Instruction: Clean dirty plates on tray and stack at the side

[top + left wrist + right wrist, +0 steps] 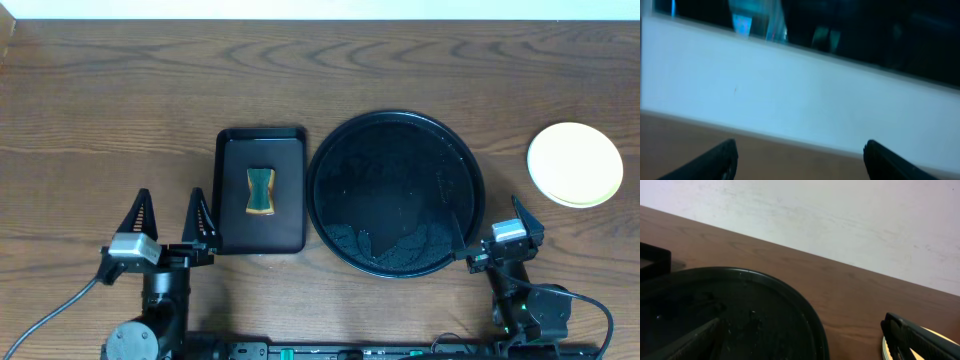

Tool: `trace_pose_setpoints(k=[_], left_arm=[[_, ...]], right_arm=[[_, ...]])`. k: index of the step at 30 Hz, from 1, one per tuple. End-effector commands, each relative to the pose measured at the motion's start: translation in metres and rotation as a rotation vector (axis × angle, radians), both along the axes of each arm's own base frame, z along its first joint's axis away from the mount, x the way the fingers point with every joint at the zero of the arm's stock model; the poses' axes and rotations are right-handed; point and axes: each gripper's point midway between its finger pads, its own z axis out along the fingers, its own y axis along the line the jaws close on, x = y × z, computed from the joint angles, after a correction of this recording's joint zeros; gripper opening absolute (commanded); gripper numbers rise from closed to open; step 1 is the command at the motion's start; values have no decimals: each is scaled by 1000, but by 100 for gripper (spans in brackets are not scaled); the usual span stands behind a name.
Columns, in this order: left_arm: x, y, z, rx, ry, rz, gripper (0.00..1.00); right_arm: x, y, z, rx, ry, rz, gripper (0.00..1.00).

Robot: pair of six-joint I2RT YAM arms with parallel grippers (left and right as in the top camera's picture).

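The round black tray [397, 192] sits at the table's centre right with no plates on it, only wet specks. It also shows in the right wrist view [740, 315]. The plates stand in a stack [575, 164] at the far right, pale yellow plate on top; its edge shows in the right wrist view [887, 347]. My left gripper [172, 222] is open and empty near the front edge, left of the rectangular tray; in its wrist view [800, 160] wood, wall and the dark space beyond show. My right gripper [492, 232] is open and empty at the round tray's front right rim [805, 340].
A smaller rectangular black tray [235, 215] holds a yellow-green sponge [260, 191] left of the round tray. A white wall runs along the table's far edge.
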Motion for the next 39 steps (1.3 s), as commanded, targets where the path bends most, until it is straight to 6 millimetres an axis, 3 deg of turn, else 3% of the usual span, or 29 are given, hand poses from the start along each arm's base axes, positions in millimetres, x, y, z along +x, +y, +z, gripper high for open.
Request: trace_pose_setpoints(k=[1, 10, 23, 29, 39], left_arm=[[3, 2, -12, -55, -34, -3, 81], [23, 2, -70, -104, 69, -14, 82], [31, 0, -120, -103, 210, -14, 81], [29, 0, -169, -99, 410, -3, 81], [29, 1, -172, -85, 422, 3, 81]], right_arm=[[0, -5, 0, 12, 2, -21, 99], [0, -5, 0, 12, 2, -21, 99], [0, -5, 0, 12, 2, -21, 99], [0, -5, 0, 12, 2, -21, 99], [0, -5, 0, 12, 2, -21, 99]])
